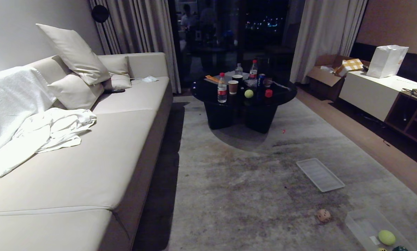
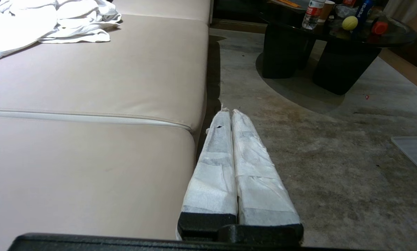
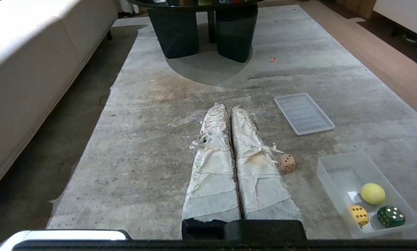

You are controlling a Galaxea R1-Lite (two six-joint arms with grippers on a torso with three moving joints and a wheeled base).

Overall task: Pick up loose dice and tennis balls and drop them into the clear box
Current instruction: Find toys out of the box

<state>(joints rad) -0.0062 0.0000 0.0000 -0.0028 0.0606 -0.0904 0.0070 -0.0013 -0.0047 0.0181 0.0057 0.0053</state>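
1. Head view: the clear box (image 1: 360, 223) sits on the rug (image 1: 243, 195) down at its near right corner, with a tennis ball (image 1: 386, 237) inside and bits of two more things cut off by the frame edge. The beige die (image 1: 323, 215) lies loose on the rug just beside the box, on its sofa side. A ribbed white panel (image 1: 320, 174) lies flat further up the rug. The black coffee table at the rug's far end carries bottles, cups and a second tennis ball (image 1: 249, 93) near its front edge, with a red cap (image 1: 268, 93) close by. The sofa (image 1: 100, 157) runs along the rug's left edge. Neither arm shows here.

2. Left wrist view: the left gripper (image 2: 228, 112) hangs over the rug right by the sofa's front edge, jaws pressed together, holding nothing.

3. Right wrist view: the right gripper (image 3: 228, 107) is over mid-rug, jaws closed and empty. The beige die is just beside it. The box holds the ball, a yellow die (image 3: 359, 215) and a dark green die (image 3: 391, 215).
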